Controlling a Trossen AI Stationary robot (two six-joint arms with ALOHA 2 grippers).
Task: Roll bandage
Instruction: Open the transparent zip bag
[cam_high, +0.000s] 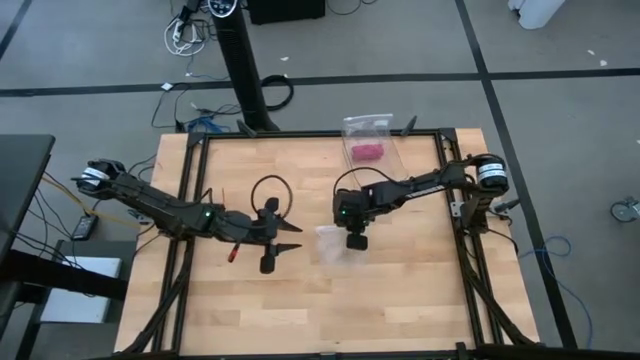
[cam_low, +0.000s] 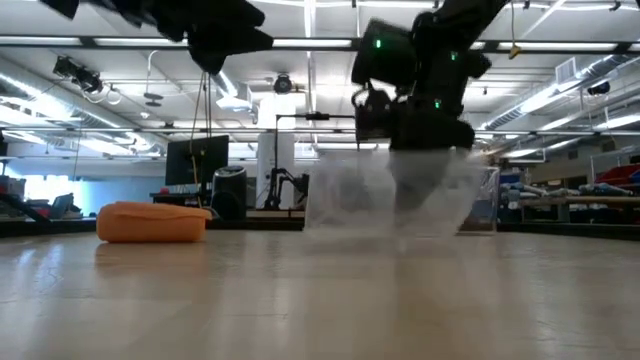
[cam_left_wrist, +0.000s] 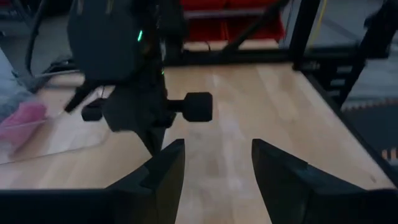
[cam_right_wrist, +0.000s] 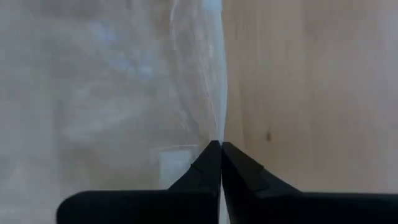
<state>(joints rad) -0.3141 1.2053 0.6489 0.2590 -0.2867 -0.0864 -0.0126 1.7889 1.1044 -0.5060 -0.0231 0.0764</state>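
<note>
Wooden tabletop (cam_high: 300, 300) fills my overhead view, most of it bare, so I judge both arms have open room toward the near edge and little to catch on. My right gripper (cam_high: 356, 240) sits at the table's middle with its fingers pinched shut on the edge of a clear plastic bag (cam_high: 333, 244), probably to lift it aside or open it, while my left gripper (cam_high: 278, 238) waits just left of centre, fingers partly open and holding nothing. Smallest of all, the orange bandage (cam_low: 152, 222) lies rolled on the wood below the left arm, apart from the bag.
</note>
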